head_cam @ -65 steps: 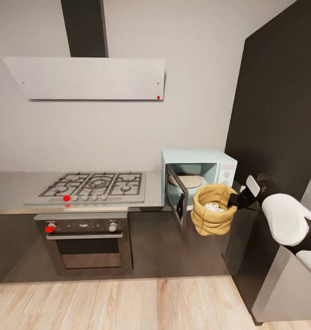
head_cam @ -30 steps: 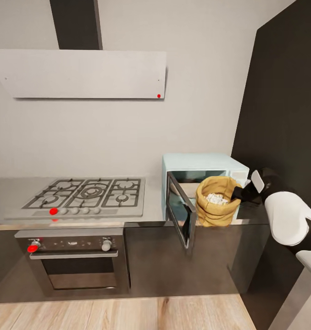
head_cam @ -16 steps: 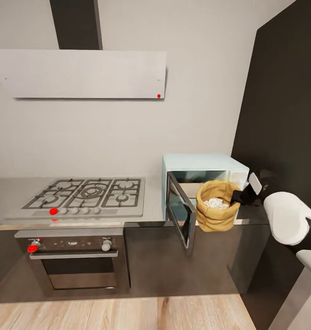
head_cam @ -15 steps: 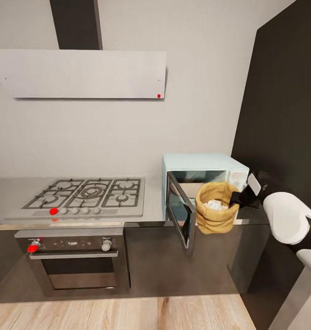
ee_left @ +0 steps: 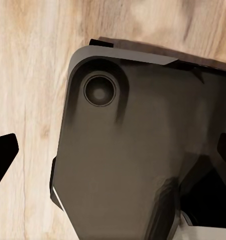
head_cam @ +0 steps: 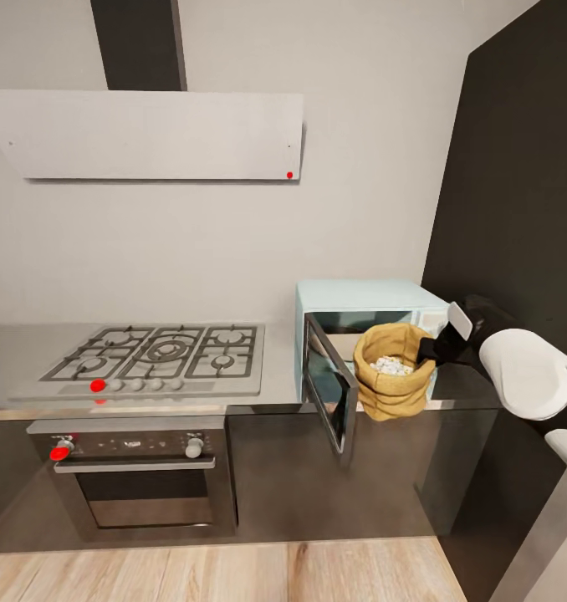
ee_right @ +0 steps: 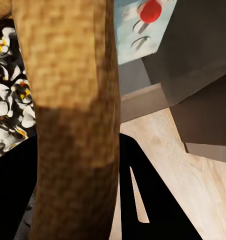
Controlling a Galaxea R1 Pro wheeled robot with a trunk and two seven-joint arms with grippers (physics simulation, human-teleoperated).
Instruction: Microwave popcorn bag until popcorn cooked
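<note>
The tan burlap popcorn bag (head_cam: 390, 386) hangs upright just in front of the open mouth of the mint-blue microwave (head_cam: 363, 295). My right gripper (head_cam: 430, 353) is shut on the bag's rolled rim from the right. Whitish popcorn (head_cam: 390, 365) shows through the bag's mouth. The microwave door (head_cam: 328, 383) swings out to the left. In the right wrist view the bag wall (ee_right: 73, 100) runs between the black fingers (ee_right: 148, 200), with popcorn (ee_right: 8, 100) beside it. In the left wrist view my left gripper (ee_left: 113, 155) hangs open over the wood floor (ee_left: 33, 60), holding nothing.
The steel countertop (head_cam: 279, 368) carries a gas hob (head_cam: 150, 355), with a black oven (head_cam: 141, 477) below it and a grey hood (head_cam: 150, 134) above. A tall dark cabinet (head_cam: 518, 167) closes off the right side. My base (ee_left: 133, 150) shows in the left wrist view.
The held bag has risen slightly and drifted a little left toward the microwave mouth. Earlier on, the whole view shifted as the camera moved closer.
</note>
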